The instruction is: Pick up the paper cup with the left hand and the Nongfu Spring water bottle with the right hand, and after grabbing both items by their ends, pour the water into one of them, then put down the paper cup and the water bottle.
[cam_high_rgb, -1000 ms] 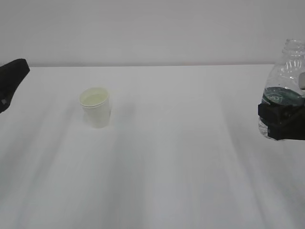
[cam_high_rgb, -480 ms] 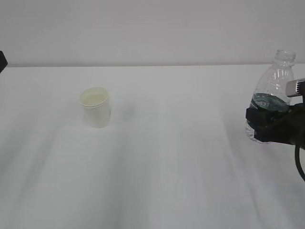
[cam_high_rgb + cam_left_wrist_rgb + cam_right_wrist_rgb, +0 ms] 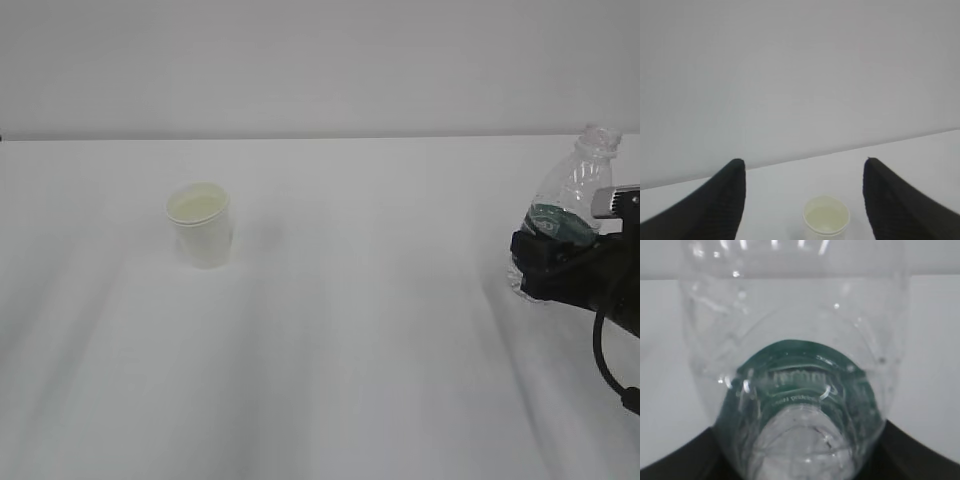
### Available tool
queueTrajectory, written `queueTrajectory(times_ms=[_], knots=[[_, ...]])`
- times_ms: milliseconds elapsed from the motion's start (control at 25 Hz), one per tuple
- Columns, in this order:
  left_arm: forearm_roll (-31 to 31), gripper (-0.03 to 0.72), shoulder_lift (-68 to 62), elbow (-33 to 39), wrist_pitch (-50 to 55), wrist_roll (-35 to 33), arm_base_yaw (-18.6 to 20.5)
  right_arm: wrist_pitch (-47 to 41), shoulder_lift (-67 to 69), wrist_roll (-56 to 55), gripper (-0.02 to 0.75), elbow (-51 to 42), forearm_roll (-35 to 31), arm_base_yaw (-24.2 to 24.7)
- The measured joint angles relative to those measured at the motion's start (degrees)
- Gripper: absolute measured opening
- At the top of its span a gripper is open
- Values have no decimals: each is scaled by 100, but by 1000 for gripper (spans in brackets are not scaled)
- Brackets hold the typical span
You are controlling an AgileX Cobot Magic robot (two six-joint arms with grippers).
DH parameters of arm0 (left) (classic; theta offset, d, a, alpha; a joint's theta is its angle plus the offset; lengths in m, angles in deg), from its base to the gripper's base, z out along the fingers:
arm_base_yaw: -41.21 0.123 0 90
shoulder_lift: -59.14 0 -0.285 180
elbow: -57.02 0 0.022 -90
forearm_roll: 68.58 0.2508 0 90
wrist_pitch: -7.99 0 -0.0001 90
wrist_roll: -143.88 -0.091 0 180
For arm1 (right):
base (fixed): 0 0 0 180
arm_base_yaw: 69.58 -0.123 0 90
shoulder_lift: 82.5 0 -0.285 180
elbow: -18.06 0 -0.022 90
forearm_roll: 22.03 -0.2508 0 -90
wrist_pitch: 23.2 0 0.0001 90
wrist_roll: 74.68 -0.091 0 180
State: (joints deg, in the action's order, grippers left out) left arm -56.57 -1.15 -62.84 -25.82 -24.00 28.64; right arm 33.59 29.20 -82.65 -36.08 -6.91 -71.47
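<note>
The paper cup [image 3: 200,225] stands upright on the white table [image 3: 350,350], left of centre, with nothing touching it. The left wrist view looks about level towards the paper cup [image 3: 826,216] from the front, low between the two black fingers. My left gripper [image 3: 803,161] is open and well short of the cup; it is outside the exterior view. At the right edge my right gripper [image 3: 545,268] is shut on the lower body of the Nongfu Spring water bottle [image 3: 568,205], which leans slightly, neck up. The bottle [image 3: 795,340] fills the right wrist view between my right gripper [image 3: 800,442] fingers. Water level unclear.
A plain pale wall [image 3: 320,60] rises behind the table's far edge. A black cable [image 3: 600,350] loops down from the right arm at the frame's right side.
The right gripper has come down and slightly leftward with the bottle, whose base is now near the tabletop. The left gripper has slid out of the exterior view at the left edge.
</note>
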Motion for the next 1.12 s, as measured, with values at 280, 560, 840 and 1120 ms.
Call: queueTrajectory(times_ms=[280,560,840,1120], knots=[[0,524,9,0,68,0,0,597,619,37,420,8,-279,0],[0,523,9,0,77,0,0,752,1231,178,420,172,-393,0],[103,519,9,0,90,0,0,799,1463,302,420,525,-393,0],[146,513,9,0,149,0,0,821,1598,316,420,777,-393,0]])
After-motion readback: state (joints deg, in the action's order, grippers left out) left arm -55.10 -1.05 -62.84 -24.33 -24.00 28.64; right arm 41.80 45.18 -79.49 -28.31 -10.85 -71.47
